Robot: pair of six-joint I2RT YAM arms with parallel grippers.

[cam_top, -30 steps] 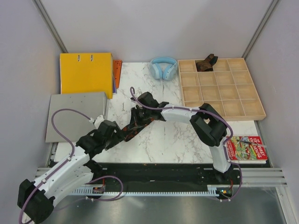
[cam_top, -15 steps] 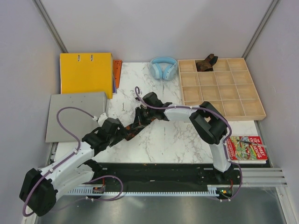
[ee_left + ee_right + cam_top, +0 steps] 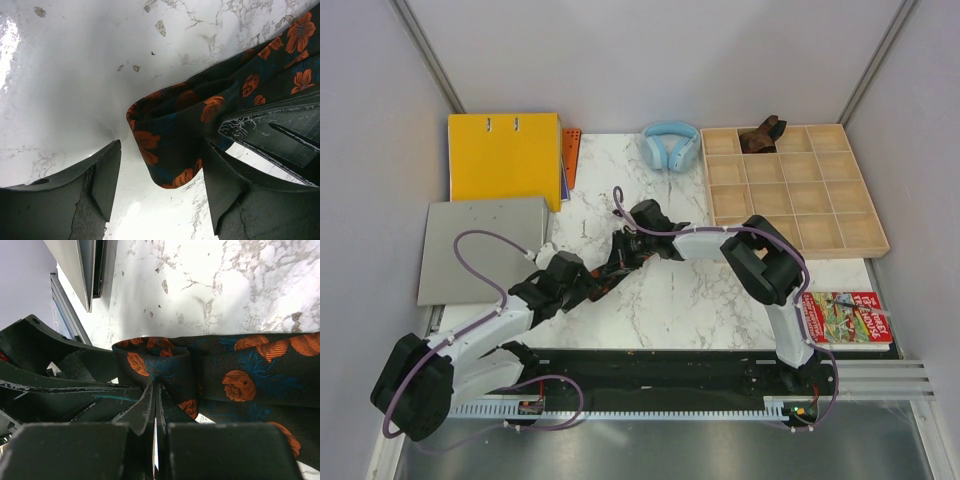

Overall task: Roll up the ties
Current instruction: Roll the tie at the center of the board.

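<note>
Top external, brown tie [image 3: 761, 135] in tray [image 3: 820, 232], right end effector [image 3: 156, 390] clenching patterned tie [image 3: 250, 375], left end effector [image 3: 161, 152] released

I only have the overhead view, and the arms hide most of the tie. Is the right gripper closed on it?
Observer: Right wrist view: the right gripper is shut, its fingertips against the outside of the tie's folded end; whether cloth is pinched between them, I cannot tell.
Operator: And the left gripper?
Observer: Open, its fingers either side of the tie's rounded fold, one finger clear of it.
Operator: Any roll yet?
Observer: Only one loose loop at the end; the rest lies as a strip on the marble table.
</note>
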